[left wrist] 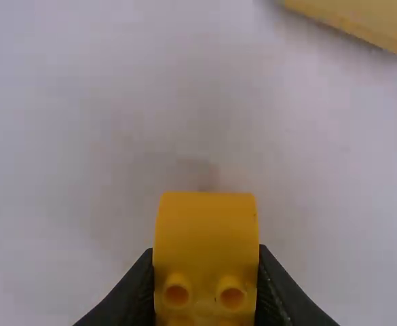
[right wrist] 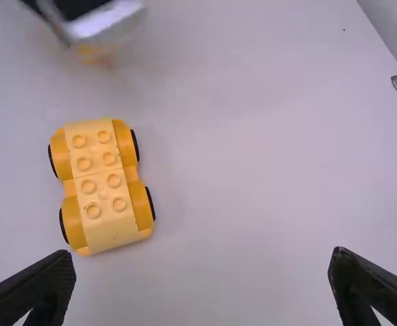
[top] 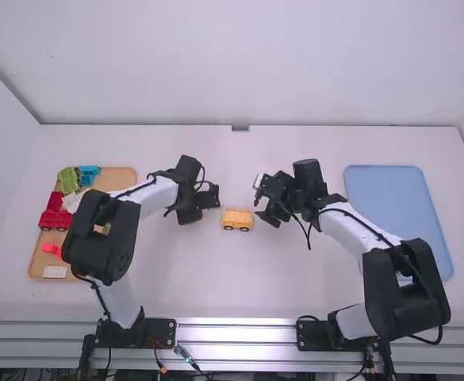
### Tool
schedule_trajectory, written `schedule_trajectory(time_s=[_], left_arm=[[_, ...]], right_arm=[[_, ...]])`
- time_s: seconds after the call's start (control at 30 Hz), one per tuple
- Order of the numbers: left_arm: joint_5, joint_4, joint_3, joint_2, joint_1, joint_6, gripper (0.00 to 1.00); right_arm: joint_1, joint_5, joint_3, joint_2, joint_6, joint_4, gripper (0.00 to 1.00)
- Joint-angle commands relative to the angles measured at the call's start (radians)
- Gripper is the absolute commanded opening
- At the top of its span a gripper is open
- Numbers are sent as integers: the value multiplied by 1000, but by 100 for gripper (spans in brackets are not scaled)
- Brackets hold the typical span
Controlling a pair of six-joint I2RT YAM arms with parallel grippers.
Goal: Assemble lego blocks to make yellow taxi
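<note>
A yellow wheeled car base (top: pixel 237 220) stands on the table between the two grippers. Just left of it is my left gripper (top: pixel 213 197). In the left wrist view, my left gripper (left wrist: pixel 206 285) is shut on a yellow block (left wrist: pixel 206 227) with studs, held over the table, and a corner of the car base (left wrist: pixel 368 20) shows beyond. To the right of the base is my right gripper (top: pixel 266 202). My right gripper (right wrist: pixel 201 278) stands open in the right wrist view with nothing between its fingers; the studded base (right wrist: pixel 103 187) lies ahead of them.
An orange-brown tray (top: pixel 120 178) at the left holds a green block (top: pixel 68 179), blue blocks (top: pixel 89 172), a red vehicle piece (top: pixel 55 218) and other pieces, partly behind the left arm. A blue tray (top: pixel 386 194) lies at the right, beyond the right arm.
</note>
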Motion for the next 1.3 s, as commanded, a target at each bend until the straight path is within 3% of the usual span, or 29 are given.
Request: schedule_trajectory(time_s=[0.0, 0.17, 0.27, 0.57, 0.67, 0.77, 0.8, 0.83, 0.87, 1.13, 1.27], left_arm=[[125, -31, -13, -54, 3, 235, 2], [152, 15, -27, -53, 10, 251, 4], [159, 73, -51, -53, 3, 264, 12], [154, 203, -137, -53, 4, 246, 7], [157, 218, -140, -53, 11, 221, 11], [156, 217, -140, -53, 6, 225, 31], [155, 217, -140, -53, 5, 225, 45], [155, 217, -138, -53, 5, 224, 67], [155, 217, -138, -53, 5, 225, 99], [190, 212, -110, -76, 19, 173, 99], [376, 198, -108, -122, 94, 211, 99]], right_arm=[[1, -5, -4, -24, 6, 0, 99], [-11, -8, -4, -24, 6, -5, 99], [-10, -6, -4, -24, 6, -19, 99], [-10, -8, -4, -24, 6, -40, 99], [-10, -8, -4, -24, 6, -39, 99], [-10, -8, -4, -24, 6, -39, 99], [-10, -8, -4, -24, 6, -39, 99], [-10, -8, -4, -24, 6, -39, 99], [-10, -8, -4, -24, 6, -39, 99], [-8, -14, -4, -24, 6, -38, 99], [-9, -131, -5, -20, 5, -12, 99]])
